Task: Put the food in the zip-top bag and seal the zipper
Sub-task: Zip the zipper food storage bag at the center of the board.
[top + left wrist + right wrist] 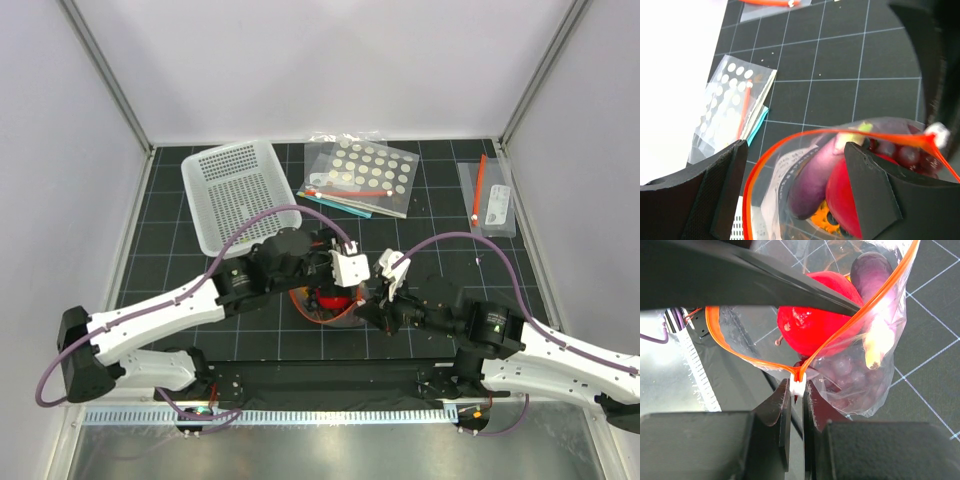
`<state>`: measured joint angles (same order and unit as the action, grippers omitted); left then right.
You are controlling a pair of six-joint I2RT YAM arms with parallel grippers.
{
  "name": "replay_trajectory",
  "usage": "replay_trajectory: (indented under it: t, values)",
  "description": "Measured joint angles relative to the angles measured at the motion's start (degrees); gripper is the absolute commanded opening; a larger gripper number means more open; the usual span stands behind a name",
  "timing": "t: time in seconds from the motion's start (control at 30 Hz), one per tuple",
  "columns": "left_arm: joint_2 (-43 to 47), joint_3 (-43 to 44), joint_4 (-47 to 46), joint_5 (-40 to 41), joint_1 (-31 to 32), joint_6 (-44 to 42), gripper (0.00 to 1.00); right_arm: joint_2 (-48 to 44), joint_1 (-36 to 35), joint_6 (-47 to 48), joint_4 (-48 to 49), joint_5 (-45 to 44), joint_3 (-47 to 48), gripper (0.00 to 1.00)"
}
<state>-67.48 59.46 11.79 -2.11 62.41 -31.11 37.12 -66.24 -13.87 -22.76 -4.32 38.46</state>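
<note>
The clear zip-top bag hangs between both grippers at the table's near middle, with its mouth gaping. Inside it are a red apple, purple grapes, a smooth purple piece with a pale stem and something orange. The orange zipper loops round the mouth. My left gripper is open. Its right finger lies over the apple at the mouth and its left finger is outside the rim. My right gripper is shut on the white slider at the zipper's end.
A white perforated basket lies at the back left. A clear bag with white dots lies behind the middle and also shows in the left wrist view. A small labelled bag lies at the back right.
</note>
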Motion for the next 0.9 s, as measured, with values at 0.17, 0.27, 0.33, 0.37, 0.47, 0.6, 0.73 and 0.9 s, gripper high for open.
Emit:
replay_trajectory:
  t: [0.17,0.27,0.33,0.37,0.47,0.6,0.73,0.9]
  values:
    - [-5.27,3.69,1.42,1.88,-0.42,1.42,0.69,-0.09,0.0,-0.02,-0.02,-0.17,0.0,0.01]
    - [-6.75,5.25,2.01,1.36,-1.33,2.69,0.09,-0.13,0.22,-0.57,0.02,-1.33,0.0,0.01]
    - [-6.93,5.66,2.23,1.2,-1.7,3.72,0.0,-0.37,0.2,-0.59,0.07,-2.19,0.0,0.01]
    - [-6.93,5.68,2.32,1.14,-1.77,4.07,0.0,-0.79,0.2,-0.5,0.17,-2.64,-0.02,0.01]
    - [-6.88,5.44,2.56,0.04,-1.81,5.01,0.0,-4.07,0.2,-0.24,1.33,-4.74,-0.98,0.07]
    - [-5.2,2.4,1.29,-2.69,-1.92,7.15,0.0,-11.54,0.2,0.7,3.1,-7.61,-4.11,0.15]
    - [-3.69,0.96,1.03,-4.11,-2.05,9.62,0.0,-16.83,0.2,1.9,4.7,-9.57,-7.13,0.18]
    - [-2.19,-0.44,-0.07,-6.1,-3.39,12.11,0.0,-17.27,0.17,2.27,7.34,-11.89,-9.29,0.4]
